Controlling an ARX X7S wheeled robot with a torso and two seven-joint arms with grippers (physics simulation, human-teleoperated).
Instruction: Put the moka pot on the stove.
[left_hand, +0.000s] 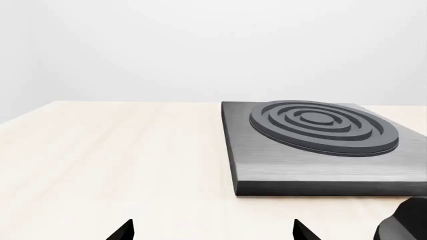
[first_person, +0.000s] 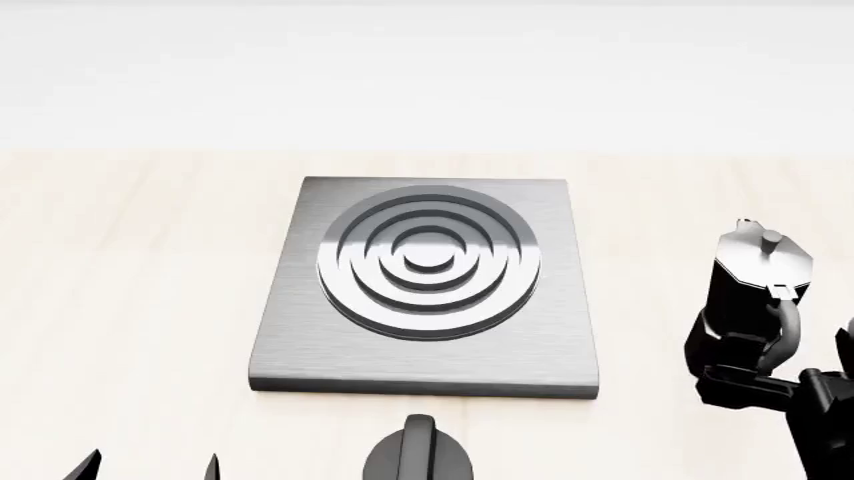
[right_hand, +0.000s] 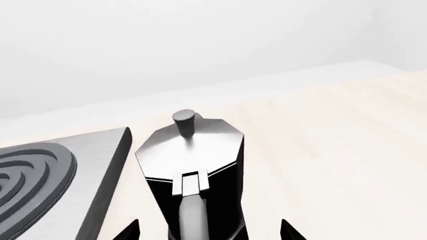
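The moka pot (first_person: 755, 290) is standing upright on the pale table (first_person: 134, 300), just beside the stove (first_person: 534, 340) on its right, handle facing the robot. The right gripper (right_hand: 210, 231) is sitting at the handle with its 2 fingers spread either side of the pot; whether it has hold, I cannot tell. The left gripper (first_person: 147, 467) is hanging open and empty near the stove's front-left corner. A black knob (first_person: 419, 455) is sitting before the stove.
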